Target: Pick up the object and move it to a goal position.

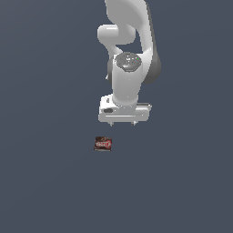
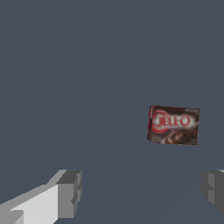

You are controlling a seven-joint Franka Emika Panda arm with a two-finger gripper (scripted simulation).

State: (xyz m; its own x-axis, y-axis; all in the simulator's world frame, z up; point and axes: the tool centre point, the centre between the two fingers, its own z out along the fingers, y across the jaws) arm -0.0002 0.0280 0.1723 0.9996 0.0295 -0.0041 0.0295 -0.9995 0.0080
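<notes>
The object is a small flat dark brown box (image 1: 103,144) with a red-and-white label, lying flat on the grey floor. In the exterior view it sits below and slightly to the left of the white gripper (image 1: 122,124). The gripper points down, is open and empty, and is apart from the box. In the wrist view the box (image 2: 173,125) lies beyond the two grey fingertips (image 2: 70,193), nearer one finger than the other, not between them. The gripper (image 2: 142,190) stands wide open there.
The white arm (image 1: 129,50) rises toward the top of the exterior view. The floor (image 1: 45,182) is a plain dark grey-blue surface with no other objects or goal marker in view.
</notes>
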